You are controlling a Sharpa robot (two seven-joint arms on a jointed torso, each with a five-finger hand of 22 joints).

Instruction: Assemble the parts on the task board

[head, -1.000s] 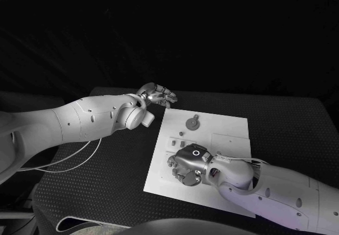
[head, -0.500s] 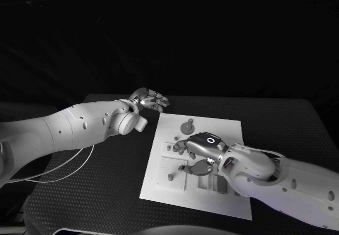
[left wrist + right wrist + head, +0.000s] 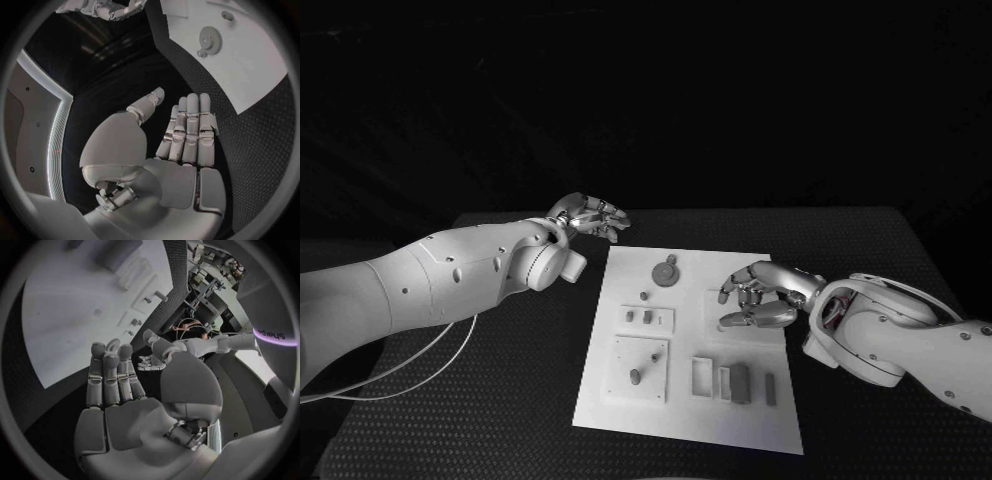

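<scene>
So both hands are empty right now. The left hand (image 3: 587, 216) hangs over the dark tabletop (image 3: 488, 400) just off the far-left corner of the task board (image 3: 762, 425), and its wrist view shows the fingers (image 3: 190, 125) held out straight side by side with nothing in the palm. The right hand (image 3: 764, 295) hovers over the right side of the board around the middle; fingers look loosely curved from the head view, flat and bare from its own wrist view, so it's holding nothing either.

The board lies flat in the middle of the tabletop. There's a gear (image 3: 666, 271) sitting near the far edge, a couple of small pegs (image 3: 640, 316) in a framed patch on the left, another peg-like part (image 3: 638, 376) in the square below that, and a row of block-shaped parts (image 3: 738, 381) toward the near right. Looks to me like nothing's been picked up yet.

What I'd worry about: the parts are tiny and close together, so big fingers coming down for one could knock its neighbours out of place. The board doesn't look clamped either, so a sideways push might slide it. And if the right hand drops low over the board, a sloppy sweep could clip the gear.
</scene>
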